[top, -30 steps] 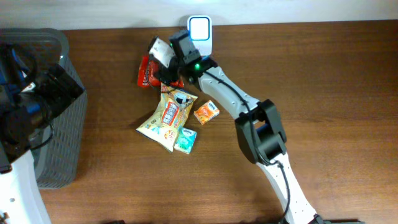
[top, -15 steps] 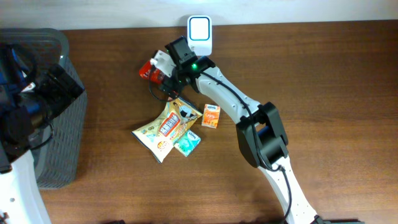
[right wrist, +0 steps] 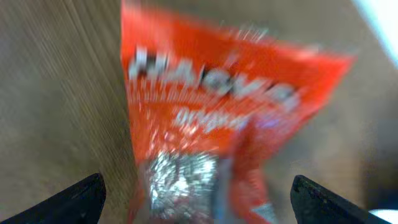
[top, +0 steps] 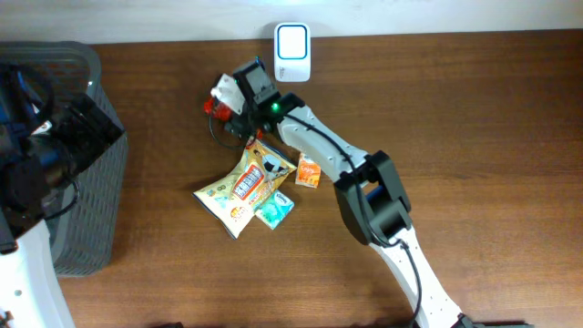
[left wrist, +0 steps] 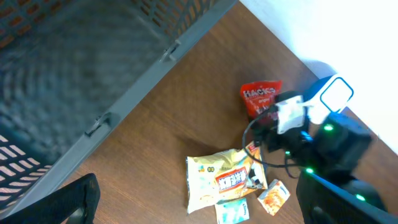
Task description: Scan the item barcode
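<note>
As the right hand (right wrist: 196, 188) has come down, it gapes wide over the red bag (right wrist: 211, 118).

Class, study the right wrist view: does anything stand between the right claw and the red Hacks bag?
Nothing visible does. In the right wrist view the red Hacks bag lies on the wooden table straight ahead of the open right claw, with no other item in front of it.
</note>
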{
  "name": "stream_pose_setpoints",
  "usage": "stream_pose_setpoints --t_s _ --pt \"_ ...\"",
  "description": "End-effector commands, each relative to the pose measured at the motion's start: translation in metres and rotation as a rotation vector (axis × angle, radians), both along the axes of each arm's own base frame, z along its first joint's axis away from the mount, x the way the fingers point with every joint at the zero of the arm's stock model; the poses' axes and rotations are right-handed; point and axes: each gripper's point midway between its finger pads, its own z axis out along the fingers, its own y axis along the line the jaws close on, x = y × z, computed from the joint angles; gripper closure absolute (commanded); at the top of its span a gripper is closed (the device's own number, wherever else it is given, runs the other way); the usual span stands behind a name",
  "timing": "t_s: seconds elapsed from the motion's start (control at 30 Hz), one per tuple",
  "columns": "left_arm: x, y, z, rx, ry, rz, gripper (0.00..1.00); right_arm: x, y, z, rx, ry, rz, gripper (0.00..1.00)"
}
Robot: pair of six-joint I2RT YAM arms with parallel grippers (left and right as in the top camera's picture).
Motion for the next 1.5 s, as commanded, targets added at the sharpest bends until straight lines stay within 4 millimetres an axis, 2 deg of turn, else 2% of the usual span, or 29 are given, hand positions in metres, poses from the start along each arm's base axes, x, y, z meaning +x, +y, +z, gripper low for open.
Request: stream_pose_setpoints --t_s 0.0,0.07,0.13,0.3,0.53,0.63,0.7,0.77,0.8,0.87,0.9,0.93,0.97,1.07,1.17,1.3,1.47 --pt "0.0 0.0 0.0 -0.008 -0.004 0.008 0.01 0.006 -0.012 -0.017 -0.025 0.015 -0.034 0.13" --pt "0.0 0.0 0.0 -0.008 -0.004 0.008 0.01 0.005 -0.012 -0.016 -0.023 0.017 -0.036 0.28" --pt "0.0 0.0 0.0 -0.008 -0.004 0.009 0.01 0.007 -0.01 -0.005 0.015 0.021 -0.074 0.51" --pt "0.0 0.0 0.0 -0.008 -0.004 0.008 0.01 0.011 -0.007 0.03 0.094 0.009 -0.134 0.74" --pt "0.0 0.0 0.0 -0.008 -0.004 0.008 0.01 0.014 -0.01 0.127 0.275 -0.044 -0.254 0.88" --pt "0.0 0.0 0.0 -0.008 -0.004 0.008 0.01 0.023 -0.035 0.181 0.352 -0.105 -0.395 0.96" --pt "0.0 0.0 0.0 -0.008 -0.004 0.008 0.01 0.031 -0.064 0.212 0.399 -0.145 -0.515 0.96" --pt "0.0 0.0 0.0 -0.008 -0.004 0.008 0.01 0.04 -0.109 0.238 0.445 -0.171 -0.683 0.96" --pt "0.0 0.0 0.0 -0.008 -0.004 0.008 0.01 0.042 -0.132 0.245 0.456 -0.17 -0.754 0.96" --pt "0.0 0.0 0.0 -0.008 -0.004 0.008 0.01 0.044 -0.185 0.246 0.467 -0.126 -0.903 0.96" --pt "0.0 0.0 0.0 -0.008 -0.004 0.008 0.01 0.044 -0.21 0.241 0.465 -0.097 -0.973 0.96" --pt "0.0 0.0 0.0 -0.008 -0.004 0.008 0.01 0.043 -0.259 0.227 0.448 -0.039 -1.107 0.96" --pt "0.0 0.0 0.0 -0.008 -0.004 0.008 0.01 0.04 -0.292 0.216 0.424 -0.002 -1.19 0.96" --pt "0.0 0.0 0.0 -0.008 -0.004 0.008 0.01 0.024 -0.38 0.184 0.324 0.09 -1.381 0.96" --pt "0.0 0.0 0.0 -0.008 -0.004 0.008 0.01 0.005 -0.453 0.164 0.263 0.151 -1.527 0.96" --pt "0.0 0.0 0.0 -0.008 -0.004 0.008 0.01 -0.024 -0.537 0.143 0.22 0.211 -1.701 0.96" --pt "0.0 0.0 0.0 -0.008 -0.004 0.008 0.01 -0.058 -0.624 0.117 0.208 0.256 -1.885 0.96"
